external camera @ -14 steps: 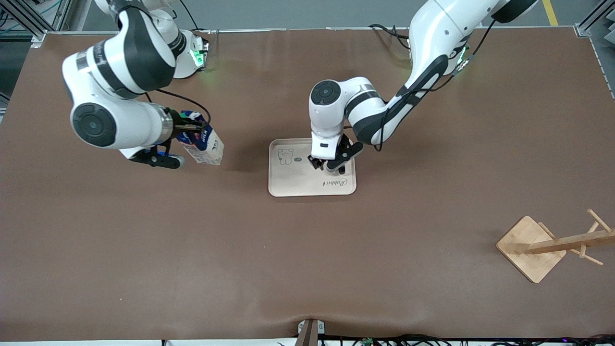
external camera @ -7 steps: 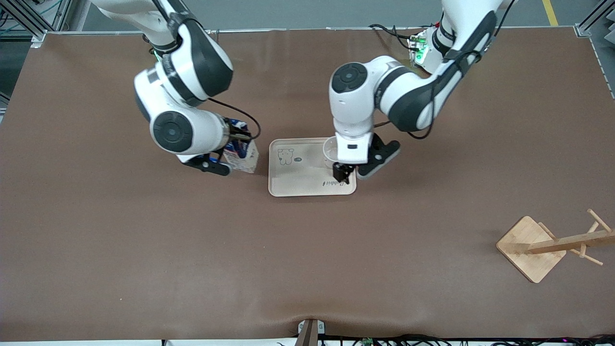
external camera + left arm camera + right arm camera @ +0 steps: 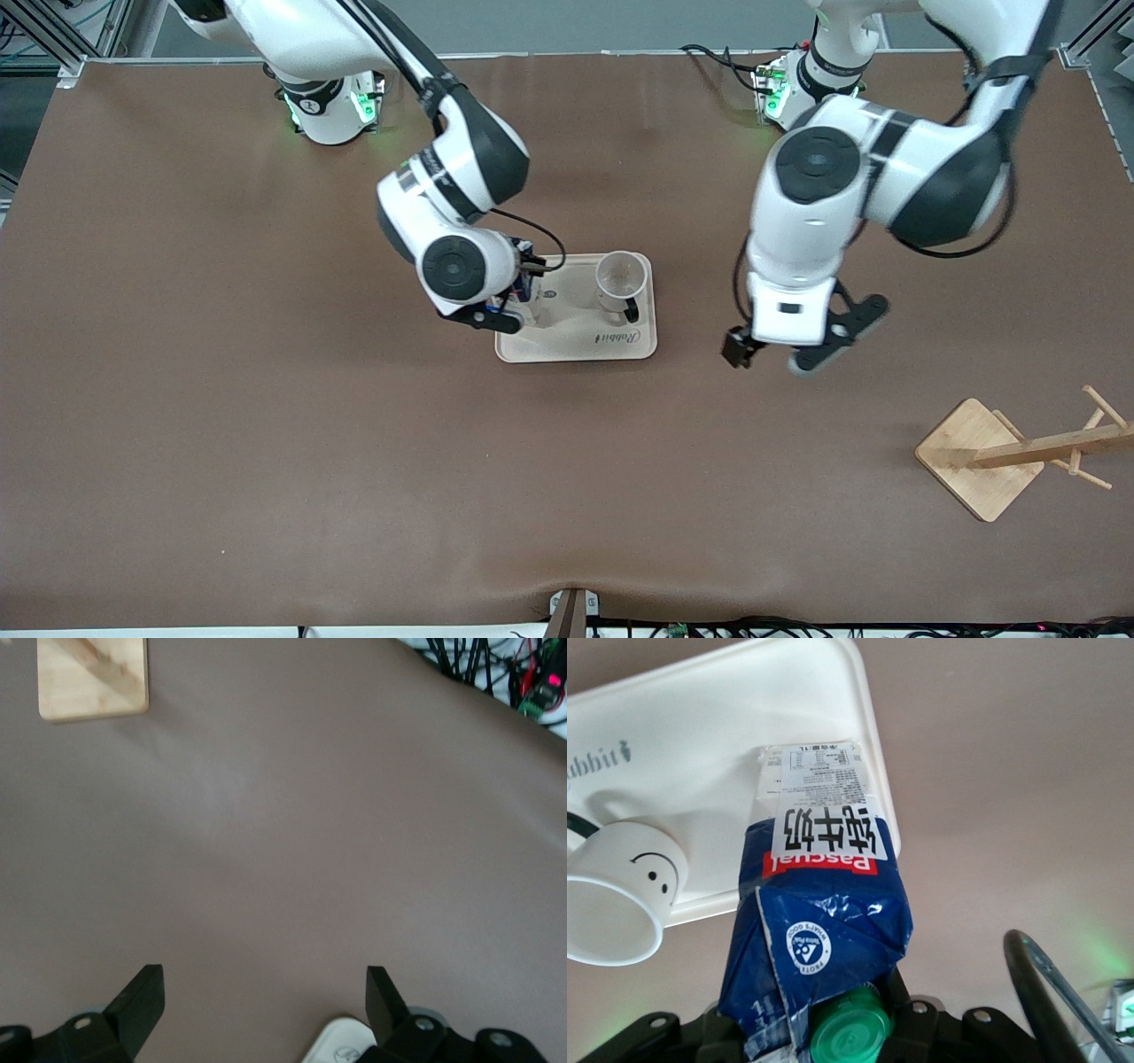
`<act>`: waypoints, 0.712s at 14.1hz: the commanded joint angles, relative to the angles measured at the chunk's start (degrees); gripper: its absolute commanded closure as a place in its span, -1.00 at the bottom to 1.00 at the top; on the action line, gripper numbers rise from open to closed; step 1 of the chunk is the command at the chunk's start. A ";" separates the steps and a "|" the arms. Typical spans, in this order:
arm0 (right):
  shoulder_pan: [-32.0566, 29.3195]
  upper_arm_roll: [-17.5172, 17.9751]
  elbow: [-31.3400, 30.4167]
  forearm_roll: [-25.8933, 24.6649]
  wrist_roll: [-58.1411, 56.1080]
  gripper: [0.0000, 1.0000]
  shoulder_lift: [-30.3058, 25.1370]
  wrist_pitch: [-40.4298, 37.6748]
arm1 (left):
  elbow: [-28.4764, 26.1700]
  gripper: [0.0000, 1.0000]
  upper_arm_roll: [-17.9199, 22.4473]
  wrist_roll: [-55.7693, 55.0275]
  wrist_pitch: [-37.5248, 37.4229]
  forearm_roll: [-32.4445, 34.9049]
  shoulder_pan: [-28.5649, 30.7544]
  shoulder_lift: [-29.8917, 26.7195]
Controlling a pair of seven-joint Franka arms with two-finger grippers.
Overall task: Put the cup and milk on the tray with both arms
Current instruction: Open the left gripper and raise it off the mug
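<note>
We see the right gripper (image 3: 521, 285) clamped on the milk (image 3: 524, 276), carton upright over the tray (image 3: 576, 347) at frame centre beside the cup (image 3: 619, 280); the left gripper (image 3: 769, 353), wide open and empty, hangs centre-right

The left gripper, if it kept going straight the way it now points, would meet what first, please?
Probably just the bare brown table: the left gripper, jaws open, faces it, and nothing shows between; the wooden rack base sits well off that line.

A robotics lab is indicated by two arm bases (image 3: 332, 102) bolted to a brown-matted table (image 3: 266, 443), with loose cables (image 3: 797, 627) at 6 o'clock.
</note>
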 commanded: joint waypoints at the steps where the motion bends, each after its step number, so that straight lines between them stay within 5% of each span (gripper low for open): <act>1: 0.93 -0.48 4.09 0.65 0.51 1.00 2.42 -1.66 | 1.13 -1.00 -0.46 8.18 -2.25 -3.50 5.42 -2.04; 8: 1.37 -0.57 3.56 -0.84 -2.30 1.00 3.21 -1.48 | 1.66 -1.00 -0.46 31.92 -6.65 -7.47 18.17 -6.87; 10: 1.46 -0.57 3.47 -3.65 -2.30 0.16 3.29 -1.22 | 2.18 -1.00 -0.46 38.51 -7.53 -8.34 20.20 -7.32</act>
